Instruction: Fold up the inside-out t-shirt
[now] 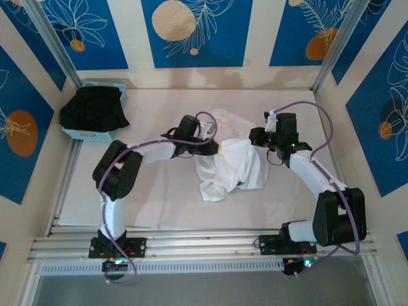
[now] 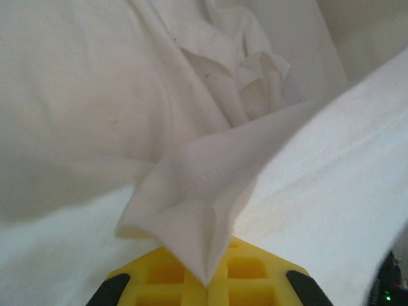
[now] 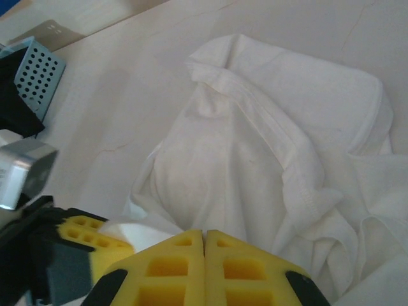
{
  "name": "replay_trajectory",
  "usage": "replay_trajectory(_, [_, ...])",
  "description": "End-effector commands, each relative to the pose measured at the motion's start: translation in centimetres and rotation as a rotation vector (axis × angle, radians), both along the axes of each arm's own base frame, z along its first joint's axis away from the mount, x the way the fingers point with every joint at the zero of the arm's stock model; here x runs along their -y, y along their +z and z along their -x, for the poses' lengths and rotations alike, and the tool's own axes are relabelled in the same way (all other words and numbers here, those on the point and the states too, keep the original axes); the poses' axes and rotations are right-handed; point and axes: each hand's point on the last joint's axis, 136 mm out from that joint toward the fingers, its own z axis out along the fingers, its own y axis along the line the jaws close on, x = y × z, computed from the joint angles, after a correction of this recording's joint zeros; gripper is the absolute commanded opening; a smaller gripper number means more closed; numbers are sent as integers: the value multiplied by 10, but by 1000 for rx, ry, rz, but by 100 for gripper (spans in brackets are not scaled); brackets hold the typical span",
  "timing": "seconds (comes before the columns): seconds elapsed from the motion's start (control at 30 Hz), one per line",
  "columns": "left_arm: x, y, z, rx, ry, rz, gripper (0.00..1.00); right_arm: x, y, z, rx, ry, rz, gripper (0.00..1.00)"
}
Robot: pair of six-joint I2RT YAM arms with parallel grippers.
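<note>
T-shirt (image 1: 233,162): white, crumpled in a heap at the middle of the tabletop (image 1: 159,197), slightly toward the right edge. Part is lifted between the two hands, and a loose lobe trails toward the near edge.
Left hand (image 1: 215,148): at the heap's left side, pointing toward the right edge. The yellow fingers (image 2: 166,274) are clamped on a pointed fold of the t-shirt, which is pinched in the seam between them.
Right hand (image 1: 255,137): at the heap's right side, facing the left hand. In the right wrist view its yellow fingers (image 3: 175,255) are pressed together. Whether any cloth is caught between them cannot be told.
Spacing of hands: near each other, with bunched cloth between.
Cloth detail: the right wrist view shows a stitched edge running diagonally across the heap. The small marks are too faint to read.
Basket (image 1: 86,134): light blue and perforated, in the far-left corner of the tabletop, well apart from the t-shirt.
Black garment (image 1: 92,108): piled in the basket, spilling over its rim.
Obstructions: the left wrist covers the heap's left edge in the top view. A raised sheet of cloth crosses the right half of the left wrist view. Purple cables (image 1: 319,137) loop over both arms.
Surround: walls with blue panels stand on the far, left and right sides.
</note>
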Motion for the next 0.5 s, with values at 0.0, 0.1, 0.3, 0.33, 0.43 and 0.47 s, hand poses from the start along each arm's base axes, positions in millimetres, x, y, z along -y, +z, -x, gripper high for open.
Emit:
replay_trajectory(0.0, [-21, 67, -2, 145, 29, 104, 0, -21, 21, 18, 56, 111, -73, 0])
replay_trajectory(0.1, [-58, 91, 7, 192, 93, 99, 0, -53, 38, 38, 86, 264, -120, 9])
replay_trajectory(0.3, [-154, 125, 18, 289, 319, -57, 0, -59, 53, 52, 101, 293, -35, 40])
replay_trajectory(0.33, [-166, 129, 20, 304, 356, -86, 0, -47, 49, 43, 96, 221, -2, 43])
replay_trajectory(0.43, [-194, 139, 21, 341, 447, -152, 0, -13, 24, 16, 32, 42, 119, 47])
replay_trajectory(0.47, [-199, 142, 22, 348, 465, -158, 0, -7, 12, 10, -1, 14, 161, 47])
